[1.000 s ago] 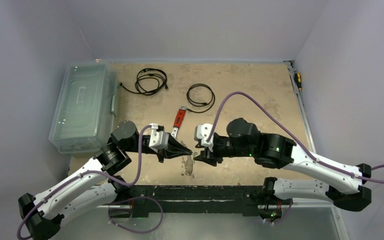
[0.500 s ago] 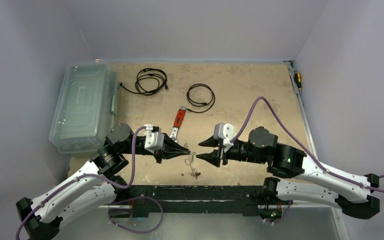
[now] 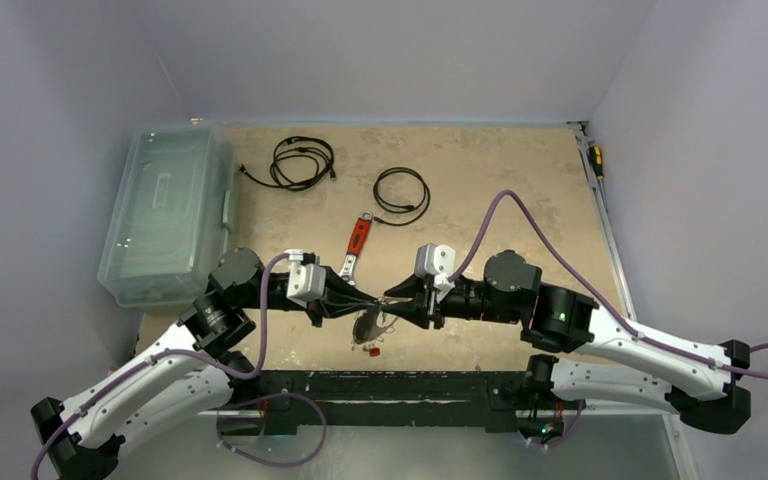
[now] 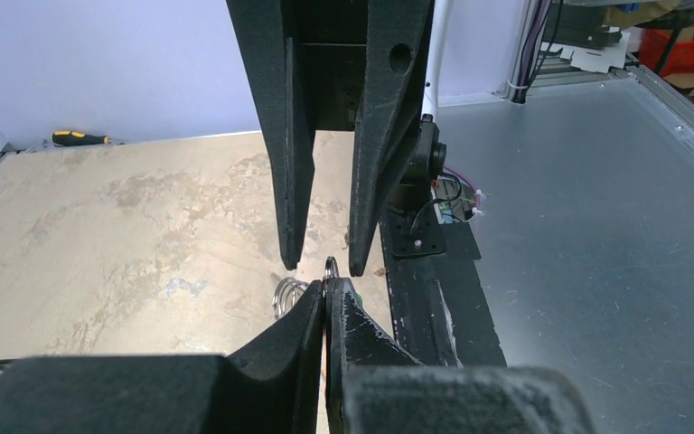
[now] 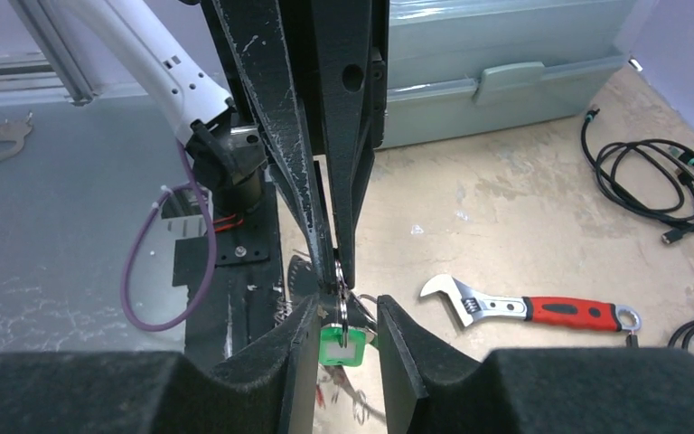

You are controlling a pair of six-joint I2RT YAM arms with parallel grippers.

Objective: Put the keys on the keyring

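My left gripper is shut on the thin silvery keyring and holds it above the table near the front edge. Small keys dangle under it, with a red-headed key lowest. My right gripper is open, tip to tip with the left one. Its fingers stand either side of the ring. The green-headed key hangs from the ring between the right jaws, touching neither that I can see.
A red-handled adjustable wrench lies just behind the grippers. Two black coiled cables lie further back. A clear plastic box stands at the left. A screwdriver lies at the right edge.
My right gripper pulled back to the right with its jaws open, then came left again to straddle the hanging keys. The left gripper has barely moved and keeps hold of the ring.
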